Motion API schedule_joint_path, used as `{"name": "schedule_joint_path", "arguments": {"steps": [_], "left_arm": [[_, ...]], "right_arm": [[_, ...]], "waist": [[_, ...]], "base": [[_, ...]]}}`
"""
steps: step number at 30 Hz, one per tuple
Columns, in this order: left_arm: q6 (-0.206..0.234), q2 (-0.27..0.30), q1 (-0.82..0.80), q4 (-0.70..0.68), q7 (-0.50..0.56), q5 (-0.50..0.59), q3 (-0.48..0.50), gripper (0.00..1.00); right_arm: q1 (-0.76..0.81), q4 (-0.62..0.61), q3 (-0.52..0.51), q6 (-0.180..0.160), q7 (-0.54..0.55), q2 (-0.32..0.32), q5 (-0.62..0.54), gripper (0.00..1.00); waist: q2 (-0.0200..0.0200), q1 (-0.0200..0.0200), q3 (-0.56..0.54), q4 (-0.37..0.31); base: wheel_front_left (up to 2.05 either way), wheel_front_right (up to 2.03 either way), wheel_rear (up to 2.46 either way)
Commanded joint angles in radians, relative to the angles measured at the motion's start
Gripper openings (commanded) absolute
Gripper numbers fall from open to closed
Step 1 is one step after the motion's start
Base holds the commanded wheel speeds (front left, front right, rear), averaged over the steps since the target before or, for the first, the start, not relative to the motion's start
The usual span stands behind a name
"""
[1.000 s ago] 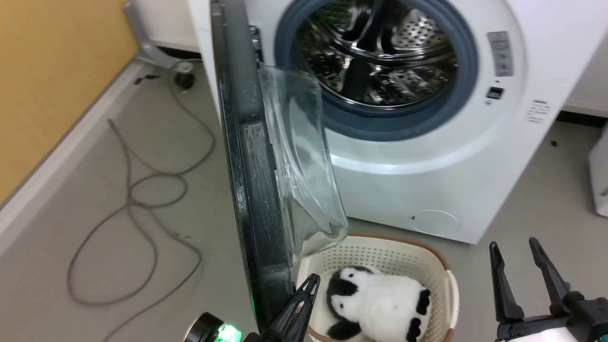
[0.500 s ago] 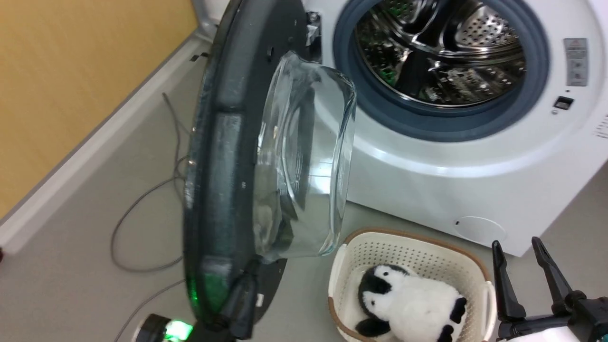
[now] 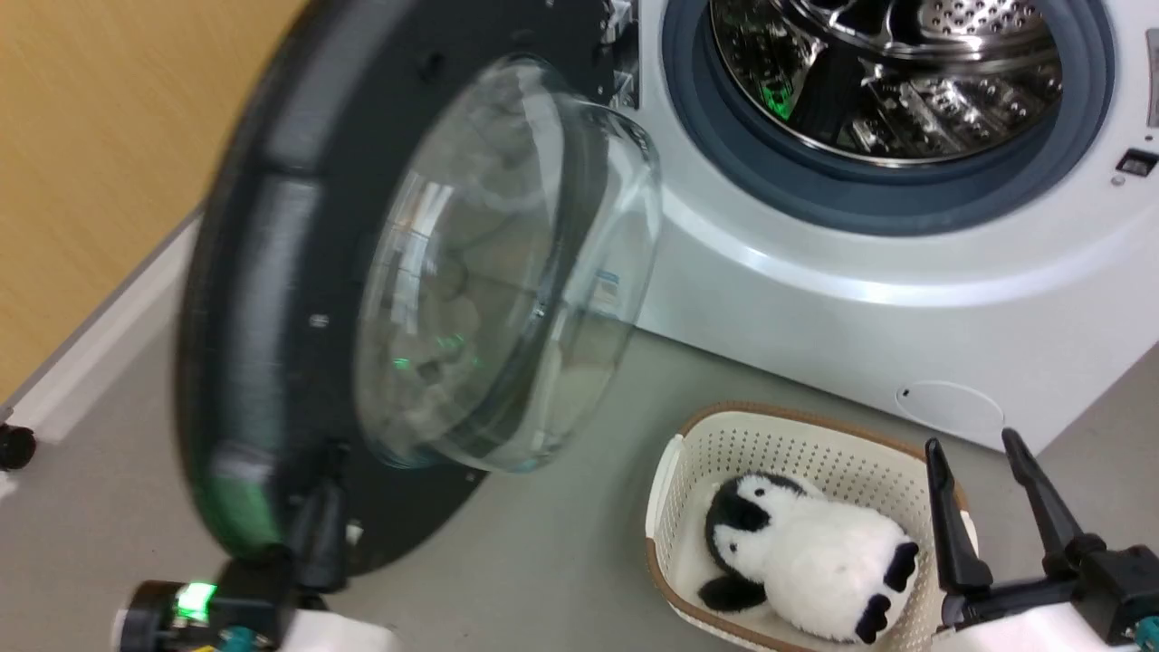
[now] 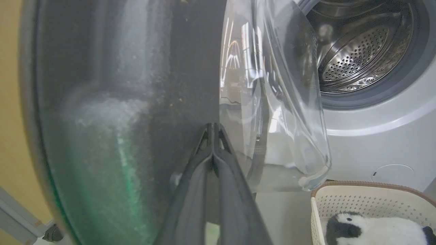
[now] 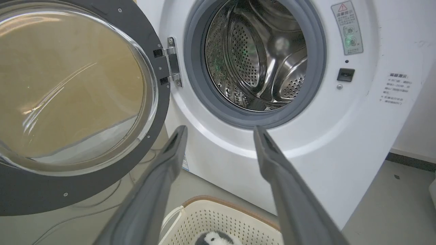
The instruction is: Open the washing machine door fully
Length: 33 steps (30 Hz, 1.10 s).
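**Round black glass-centred washing machine door [image 3: 263,272] standing open**

The white front-loading washing machine [image 3: 815,299] is showing its steel drum [image 3: 905,81], the door hanging at its left. By a cream perforated basket [image 3: 779,435], the right gripper [image 3: 971,441] is hovering wide open. The left gripper [image 4: 213,131], fingers pressed together, is pushing against the door's inner face.

**Grey floor with three things standing on it**

The grey floor [image 3: 543,561] is carrying the white washing machine [image 3: 815,299], which is standing at about one o'clock in the head view. A cream perforated basket [image 3: 779,444] with a brown rim is sitting near its front at five o'clock, not touching it. A small dark wheel [image 3: 14,446] is resting at nine o'clock, beside the pale skirting board [image 3: 100,335].
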Motion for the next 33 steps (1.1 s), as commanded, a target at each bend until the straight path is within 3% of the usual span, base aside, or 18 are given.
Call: {"name": "schedule_joint_path", "arguments": {"steps": [1,18,33], "left_arm": [[0.008,0.002,-0.022,0.012,-0.001,-0.014,0.028,0.0],[0.009,-0.039,-0.183,0.155,-0.001,-0.089,0.391,0.0],[-0.071,0.017,-0.4,0.426,-0.001,-0.13,0.603,0.0]], "right_arm": [[-0.022,-0.006,-0.001,0.001,-0.003,0.003,-0.01,1.0],[-0.077,-0.015,-0.007,0.001,-0.003,0.003,-0.058,1.0],[-0.12,-0.013,-0.01,0.001,-0.003,-0.006,-0.074,1.0]], "waist": [[0.0,0.0,0.015,-0.009],[0.0,0.0,0.119,-0.037],[0.0,0.0,0.185,-0.085]], "base": [[0.0,0.0,0.0],[0.0,0.0,0.0],[0.0,0.0,0.0]]}}
